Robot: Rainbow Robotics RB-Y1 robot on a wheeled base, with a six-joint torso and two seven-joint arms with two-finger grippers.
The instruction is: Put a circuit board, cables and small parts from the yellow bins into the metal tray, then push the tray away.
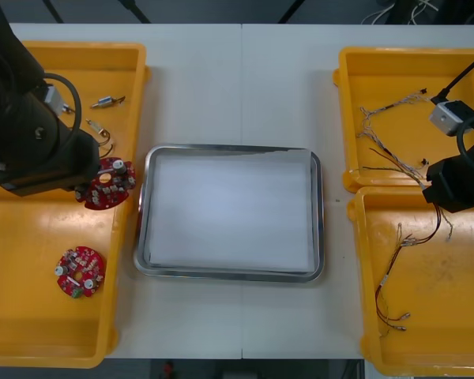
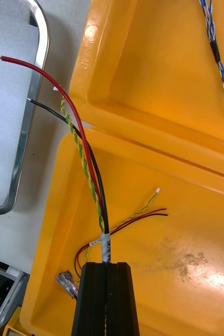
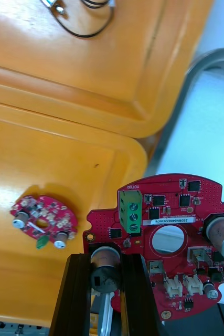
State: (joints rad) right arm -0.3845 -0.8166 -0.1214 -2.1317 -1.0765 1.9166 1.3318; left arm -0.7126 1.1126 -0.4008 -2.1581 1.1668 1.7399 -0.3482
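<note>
left gripper (image 3: 105,261) clamped on circuit board (image 3: 169,247), one edge hidden by fingers, another cut off | over left bin (image 3: 49,157) rim beside tray (image 3: 188,79) | right gripper (image 2: 106,269) pinching cables (image 2: 85,157) above right bin (image 2: 169,252), tips toward tray | second board (image 1: 80,272) in left bin

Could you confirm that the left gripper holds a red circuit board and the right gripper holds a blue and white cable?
Not quite: the right wrist view shows the right gripper shut on a red, black and yellow-green cable; the blue and white cable lies in a bin. The left gripper does hold the red circuit board.
</note>
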